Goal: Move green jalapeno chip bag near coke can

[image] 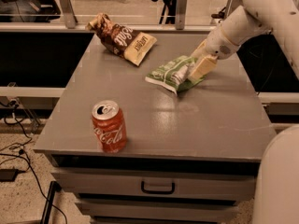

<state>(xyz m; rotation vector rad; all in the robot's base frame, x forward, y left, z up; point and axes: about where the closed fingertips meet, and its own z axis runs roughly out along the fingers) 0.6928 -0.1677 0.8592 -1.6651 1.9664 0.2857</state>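
The green jalapeno chip bag point(172, 73) lies flat on the grey table top point(219, 115), right of centre. The coke can point(109, 126) stands upright near the front left edge, well apart from the bag. My gripper point(202, 65) comes in from the upper right on a white arm and sits at the bag's right end, its cream fingers point(203, 67) over that end of the bag.
A dark brown and cream chip bag point(123, 38) lies at the back left of the table. A drawer with a handle point(158, 188) is under the front edge. A railing runs behind the table. The robot's white body point(278, 181) fills the lower right corner.
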